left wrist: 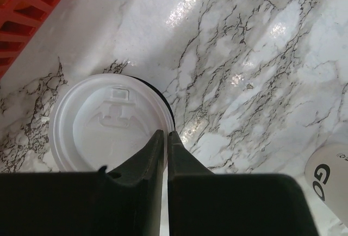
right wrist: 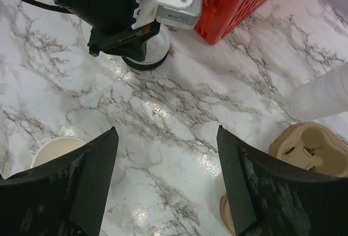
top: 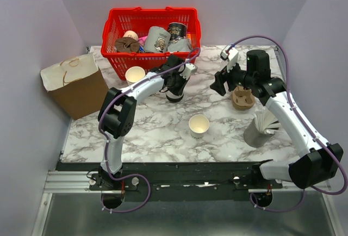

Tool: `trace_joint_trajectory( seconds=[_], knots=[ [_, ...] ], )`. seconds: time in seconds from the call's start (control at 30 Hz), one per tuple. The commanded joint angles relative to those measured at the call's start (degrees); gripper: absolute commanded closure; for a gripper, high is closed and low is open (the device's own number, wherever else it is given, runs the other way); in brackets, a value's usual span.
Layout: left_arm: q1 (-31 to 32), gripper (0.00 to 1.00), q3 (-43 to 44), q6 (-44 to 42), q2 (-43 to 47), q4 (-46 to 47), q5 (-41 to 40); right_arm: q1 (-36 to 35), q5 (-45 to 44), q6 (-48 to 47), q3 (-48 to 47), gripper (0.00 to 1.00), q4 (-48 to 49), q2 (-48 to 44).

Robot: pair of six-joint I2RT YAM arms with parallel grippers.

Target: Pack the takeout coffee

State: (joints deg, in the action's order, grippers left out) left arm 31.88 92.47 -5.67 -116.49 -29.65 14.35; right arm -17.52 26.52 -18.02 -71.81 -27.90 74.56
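So here's the setup: my left pincer (left wrist: 166, 134) is down low over the white lid (left wrist: 103, 124), and its two fingers are pinched to a thin slit right at the lid's near rim. From the wrist view I honestly can't tell if the rim is caught in that slit or if the tips are only sitting against it. The lid lies flat, drink-slot side up, with a dark ring peeking out under its edge. It's on the marble worktop (top: 157, 132), close to the front of the red basket (top: 111, 26). The paper cup (top: 199, 125) it belongs to stands upright and uncovered in the middle of the worktop, nearer to my bases and well apart from the lid. My right pincer (right wrist: 166, 129) is spread wide and holds nothing. It hangs above bare marble between the lid and the brown cup carrier (top: 243, 99), pointing toward my left arm. Another open cup (top: 135, 75) stands just beside the basket's front left corner. The basket has a couple of grey printed mugs (top: 158, 39) and other bits in it. A grey holder (top: 255, 135) with white paper stuff sticking out is near my right arm, and a cardboard box (top: 81, 92) sits on the worktop at its left edge.
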Motion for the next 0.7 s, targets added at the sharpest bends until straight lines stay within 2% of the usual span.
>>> trace_joint_trajectory(
  seconds=[0.0,0.17,0.43,0.67],
  knots=[
    [-0.5,0.88,1.5,1.3,2.6,-0.6,2.0,0.2,1.9,0.5,-0.3,0.18,1.5,0.6],
    [-1.7,0.95,2.5,-0.5,4.6,-2.3,3.7,0.3,2.5,0.9,-0.8,0.18,1.5,1.2],
    [-5.0,0.93,7.1,-3.6,5.9,-6.5,16.2,0.2,3.1,0.6,-1.6,0.18,1.8,1.9],
    [-5.0,0.97,6.2,-8.9,8.6,-10.3,21.6,0.2,3.4,0.1,-0.5,0.18,2.3,1.3]
  ],
)
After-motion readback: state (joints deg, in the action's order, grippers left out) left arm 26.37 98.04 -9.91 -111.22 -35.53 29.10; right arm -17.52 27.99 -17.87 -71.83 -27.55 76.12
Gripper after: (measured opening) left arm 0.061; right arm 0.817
